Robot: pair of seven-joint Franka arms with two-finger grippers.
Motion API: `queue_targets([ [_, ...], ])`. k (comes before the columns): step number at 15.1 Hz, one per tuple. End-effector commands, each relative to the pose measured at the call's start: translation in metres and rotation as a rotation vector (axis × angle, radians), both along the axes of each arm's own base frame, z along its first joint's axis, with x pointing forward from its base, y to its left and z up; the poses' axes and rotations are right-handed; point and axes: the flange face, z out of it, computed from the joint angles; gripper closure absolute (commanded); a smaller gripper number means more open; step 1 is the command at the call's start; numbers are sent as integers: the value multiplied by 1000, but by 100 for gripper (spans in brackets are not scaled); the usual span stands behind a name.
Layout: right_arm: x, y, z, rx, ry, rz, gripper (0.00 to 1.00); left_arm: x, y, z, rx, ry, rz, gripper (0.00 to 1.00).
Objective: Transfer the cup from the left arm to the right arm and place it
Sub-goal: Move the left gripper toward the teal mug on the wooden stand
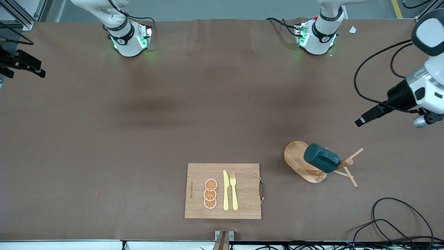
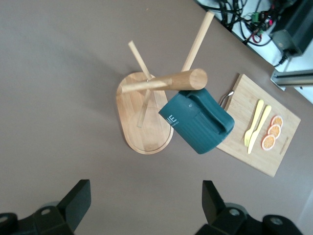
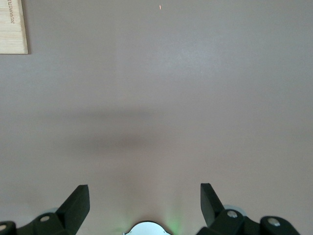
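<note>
Opening stage of the handover: none of the 3 steps I count, pickup, transfer and placement, is yet done. The cup (image 1: 321, 158), dark teal, hangs upside down on 1 peg of the wooden peg rack (image 1: 314, 166), which stands on the table (image 1: 138, 139) toward my left arm's end, beside the cutting board (image 1: 223, 191) and slightly farther from the front camera than it. In my left wrist view the cup (image 2: 196, 122) shows its ribbed wall and small handle, mouth hidden, slung just beside the thick upright post of the rack (image 2: 146, 115). My left gripper (image 2: 146, 205) hovers above the table next to the rack with its jaws spread fully apart and nothing between them; it touches neither cup nor rack. My right gripper (image 3: 145, 203), likewise wide open and empty, waits over bare table, with only a corner of the cutting board (image 3: 12, 27) in its view. On the board lie 3 orange slices (image 1: 210, 193), a yellow knife (image 1: 225, 190) and a yellow fork (image 1: 233, 191), all untouched. By my judgement the whole task remains: I must bring the left gripper down onto the cup, lift it clear of its peg, pass it to the right gripper, and set it down.
</note>
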Motion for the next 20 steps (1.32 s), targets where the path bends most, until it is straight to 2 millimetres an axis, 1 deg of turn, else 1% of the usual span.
queue_targets([
  [1,-9,-2,5,9,-6,-6,0,6,-11,-27,-74,27,117,0],
  [3,-9,-2,6,9,-7,-8,0,5,-18,-48,-144,36,181,0],
  [4,-9,-2,5,9,-6,-6,0,2,-18,-61,-179,39,225,0],
  [6,-9,-1,6,9,-7,-5,0,-2,-15,-77,-260,28,322,0],
  [7,-9,-1,6,8,-7,-5,0,-2,-22,-80,-295,16,352,0],
  [8,-9,-1,6,9,-7,-5,0,-4,-25,-85,-315,10,380,0],
  [10,-9,-1,5,8,-6,-5,0,-6,-22,-97,-370,7,445,0],
  [14,-9,-1,6,8,-7,-5,0,-5,-21,-109,-493,19,545,0],
  [15,-9,-1,6,8,-7,-5,0,-4,-23,-114,-520,20,571,0],
  [16,-9,-1,5,8,-6,-5,0,-5,-28,-120,-537,18,580,0],
  [18,-9,-1,6,6,-7,-3,0,-4,-29,-132,-550,12,613,0],
  [20,-9,-1,6,6,-7,-3,0,-5,-30,-138,-559,19,626,0],
])
